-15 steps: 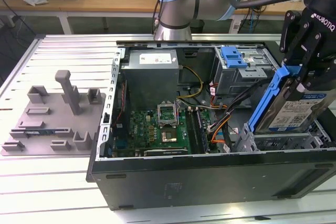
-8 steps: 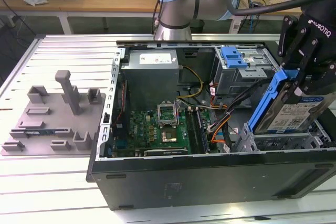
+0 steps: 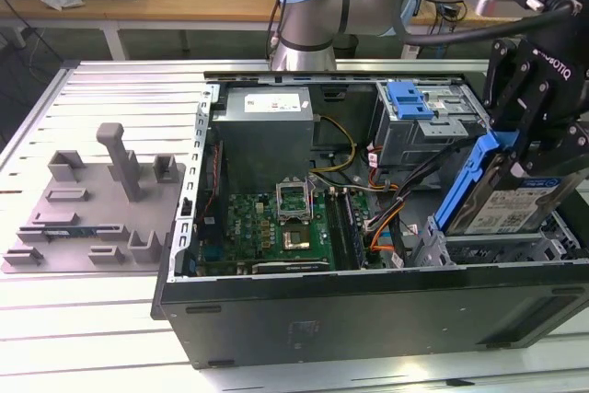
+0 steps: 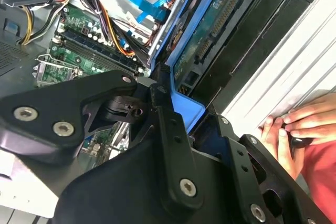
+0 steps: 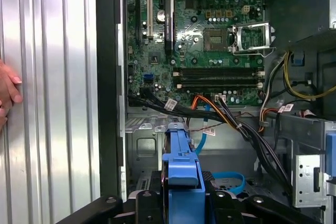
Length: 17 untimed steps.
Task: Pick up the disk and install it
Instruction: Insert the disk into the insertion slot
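The disk, a silver drive with a white-and-blue label in a blue plastic carrier, hangs tilted over the near right corner of the open computer case. My gripper is opening at its upper edge, black fingers on either side of the carrier. In both wrist views the blue carrier sits between the black finger links. The second wrist view also shows the disk's green circuit-board underside. Below the disk lies a grey metal bay of the case.
Inside the case are the green motherboard, a grey box with a white sticker, a drive cage with a blue handle and loose cables. A grey fixture plate lies at the exterior view's left. A person's hand rests beside the case.
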### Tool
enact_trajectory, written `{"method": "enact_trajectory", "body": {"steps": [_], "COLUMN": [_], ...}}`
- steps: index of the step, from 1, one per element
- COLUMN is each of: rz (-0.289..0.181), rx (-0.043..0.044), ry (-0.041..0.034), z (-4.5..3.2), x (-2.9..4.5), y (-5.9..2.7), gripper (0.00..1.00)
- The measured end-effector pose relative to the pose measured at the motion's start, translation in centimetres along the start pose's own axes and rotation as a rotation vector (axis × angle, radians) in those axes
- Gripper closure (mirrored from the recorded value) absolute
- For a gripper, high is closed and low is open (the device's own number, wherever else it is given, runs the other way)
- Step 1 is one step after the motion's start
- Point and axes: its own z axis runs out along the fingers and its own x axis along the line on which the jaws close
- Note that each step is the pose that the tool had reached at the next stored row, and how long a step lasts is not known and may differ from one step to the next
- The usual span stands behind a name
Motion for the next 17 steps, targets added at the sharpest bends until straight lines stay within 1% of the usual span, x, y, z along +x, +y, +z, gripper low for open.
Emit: {"method": "enact_trajectory", "body": {"steps": [5,10,11,12,13,17], "rz": [0.000,0.000,0.000,0.000,0.000,0.000], "rx": [0.0038,0.0039,0.0039,0.0039,0.0039,0.0039], "ry": [-0.0001,0.0000,-0.0002,0.0000,-0.0001,0.0000], "z": [0.60,0.65,0.66,0.65,0.65,0.65], "x": [0.02,0.06,0.06,0.07,0.07,0.08], "y": [0.01,0.01,0.01,0.01,0.01,0.01], "gripper": [0.63,0.62,0.50,0.50,0.44,0.44]}}
